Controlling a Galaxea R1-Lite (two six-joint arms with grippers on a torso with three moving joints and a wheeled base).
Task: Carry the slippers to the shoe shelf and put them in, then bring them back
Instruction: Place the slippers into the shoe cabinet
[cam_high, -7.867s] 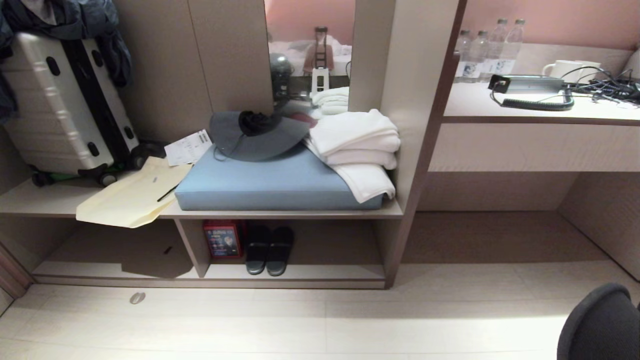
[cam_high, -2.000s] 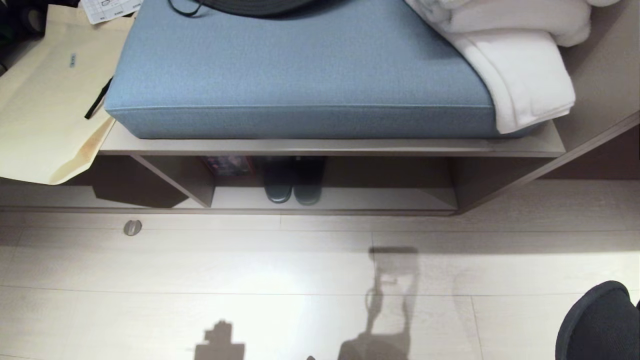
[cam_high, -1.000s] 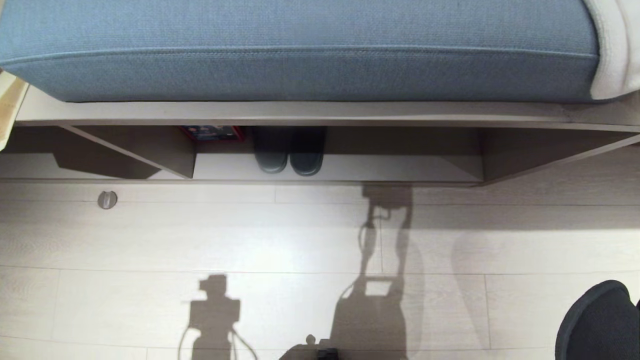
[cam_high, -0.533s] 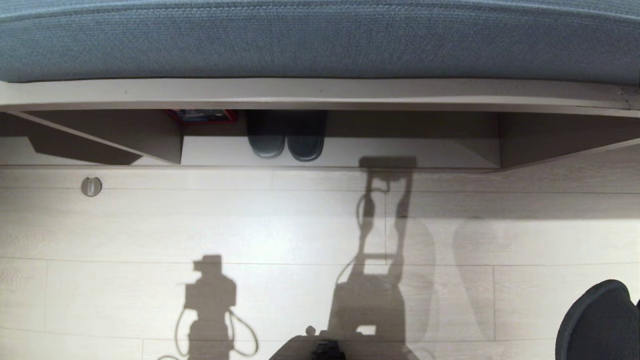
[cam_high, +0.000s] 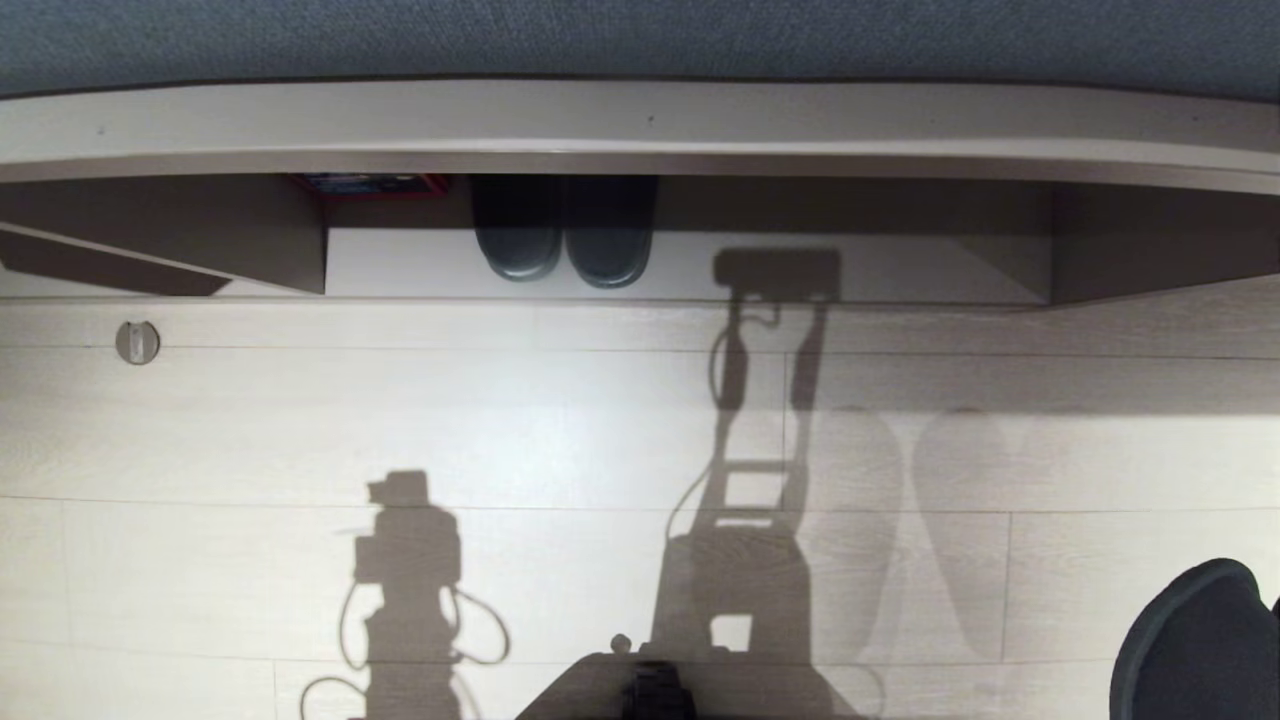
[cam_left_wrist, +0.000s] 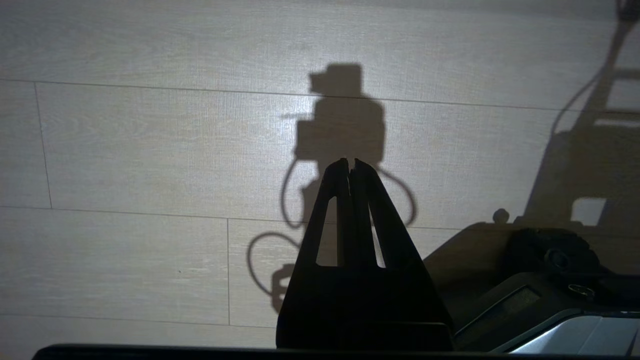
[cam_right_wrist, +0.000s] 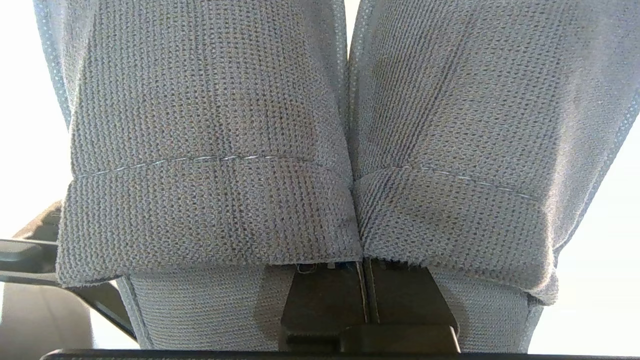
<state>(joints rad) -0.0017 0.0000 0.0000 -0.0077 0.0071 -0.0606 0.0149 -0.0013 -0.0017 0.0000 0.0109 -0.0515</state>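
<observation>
Pale floor (cam_high: 560, 430) fronts the shoe shelf (cam_high: 860, 275), where the slippers (cam_high: 563, 235) are already stowed; retrieval is left, left gripper (cam_left_wrist: 351, 162) and right gripper (cam_right_wrist: 365, 280) closed, empty.

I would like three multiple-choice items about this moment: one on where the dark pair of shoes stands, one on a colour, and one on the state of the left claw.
1. Where does the dark pair stand?
A) on the black chair
B) inside the shoe shelf, right of its divider
C) on the cushion

2. What colour is the box next to the pair?
A) red
B) yellow
C) white

3. How is the left claw?
A) wide open
B) shut on a shoe
C) shut and empty

Answers:
1 B: the toes show on the shelf's bottom board.
2 A: its visible edge is red.
3 C: the fingers meet, with only floor behind them.
</observation>
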